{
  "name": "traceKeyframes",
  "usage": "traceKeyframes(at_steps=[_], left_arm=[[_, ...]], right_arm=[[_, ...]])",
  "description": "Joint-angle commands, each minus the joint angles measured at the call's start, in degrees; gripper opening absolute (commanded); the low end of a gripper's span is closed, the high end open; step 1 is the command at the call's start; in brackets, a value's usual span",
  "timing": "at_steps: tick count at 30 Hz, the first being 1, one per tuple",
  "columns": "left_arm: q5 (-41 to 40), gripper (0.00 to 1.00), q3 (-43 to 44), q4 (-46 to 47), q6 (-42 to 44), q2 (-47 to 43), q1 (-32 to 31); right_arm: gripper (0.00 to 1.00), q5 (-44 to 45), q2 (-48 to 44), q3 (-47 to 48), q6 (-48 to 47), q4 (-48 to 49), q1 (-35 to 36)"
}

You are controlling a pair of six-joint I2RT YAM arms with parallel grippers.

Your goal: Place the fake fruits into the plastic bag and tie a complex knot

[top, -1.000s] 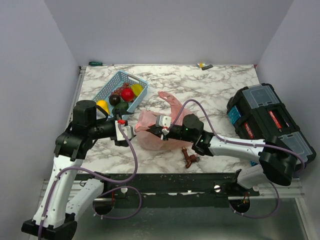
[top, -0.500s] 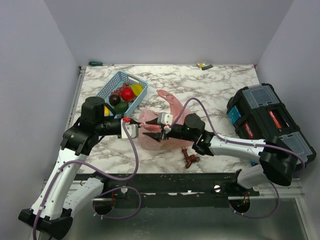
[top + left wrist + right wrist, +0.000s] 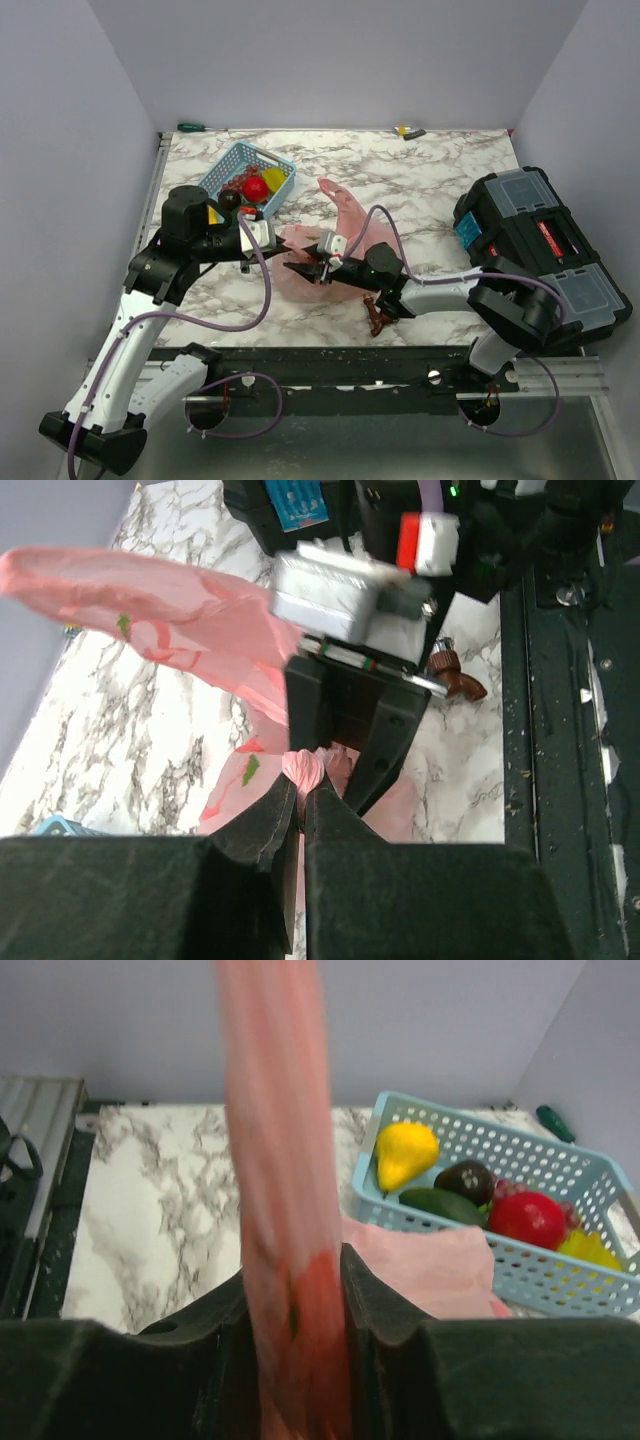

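The pink plastic bag point(image 3: 312, 262) lies crumpled mid-table, one handle stretching to the back, leaning left. My left gripper point(image 3: 272, 232) is at its left edge, shut on a pinched pink bunch of the bag point(image 3: 303, 768). My right gripper point(image 3: 303, 268) faces it from the right. Its jaws stand apart, and a blurred pink strip of the bag point(image 3: 280, 1160) runs between them point(image 3: 293, 1260). The fake fruits sit in the light-blue basket point(image 3: 245, 160): a yellow pear point(image 3: 405, 1152), a dark one point(image 3: 465, 1180), a green one point(image 3: 440, 1205) and a red one point(image 3: 525, 1218).
A black toolbox point(image 3: 540, 245) fills the right side. A small brown object point(image 3: 378, 318) lies by the near edge below the right arm. A green screwdriver point(image 3: 192, 127) and a yellow item point(image 3: 408, 131) lie along the back wall.
My left gripper swung up and right to the bag and shut on a bunch of it. The right gripper's jaws came apart around the pink strip.
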Motion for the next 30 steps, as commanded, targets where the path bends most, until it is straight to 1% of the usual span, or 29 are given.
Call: traceKeyframes(at_steps=[1,4,10,15,19,22,23,25,26,27,29,30], left_arm=[[2.9,0.00,1.4,6.5,-9.3,0.4,1.3],[2.8,0.00,1.9,8.9,-12.5,1.1,2.6],[2.2,0.00,2.4,13.8,-17.5,2.9,5.3],[1.8,0.00,3.0,15.7,-19.0,3.4,7.2],[2.3,0.00,3.6,16.0,-18.5,3.7,7.9],[2.4,0.00,4.2,16.1,-17.8,3.7,8.1],[2.4,0.00,4.4,16.1,-17.8,3.7,8.3],[2.5,0.00,4.3,16.4,-18.7,3.9,9.0],[2.3,0.00,4.1,15.9,-18.8,3.8,9.4],[2.3,0.09,3.6,15.2,-18.7,3.6,9.7],[3.0,0.50,1.1,13.6,-17.1,2.3,10.7],[2.8,0.63,-1.5,13.9,-16.4,1.2,11.3]], right_arm=[[0.29,0.7,4.1,-5.0,-2.1,6.3,-0.2],[0.26,0.5,6.7,-6.5,-2.8,7.3,-0.8],[0.18,0.5,12.1,-6.7,-4.1,8.2,-2.7],[0.17,0.4,15.2,-6.1,-4.0,7.7,-4.3],[0.18,-0.3,16.2,-6.3,-4.0,6.9,-4.8],[0.17,-0.7,16.3,-6.9,-4.3,6.5,-4.9],[0.14,-0.7,16.1,-7.1,-4.4,6.5,-4.9],[0.03,-0.3,15.3,-6.7,-3.8,6.4,-4.9],[0.01,0.1,14.8,-6.4,-3.3,6.5,-4.9],[0.01,0.3,14.3,-6.0,-2.6,6.6,-4.9],[0.01,0.7,13.4,-5.4,-1.6,7.4,-4.9],[0.01,0.4,13.0,-5.3,-1.3,8.1,-4.9]])
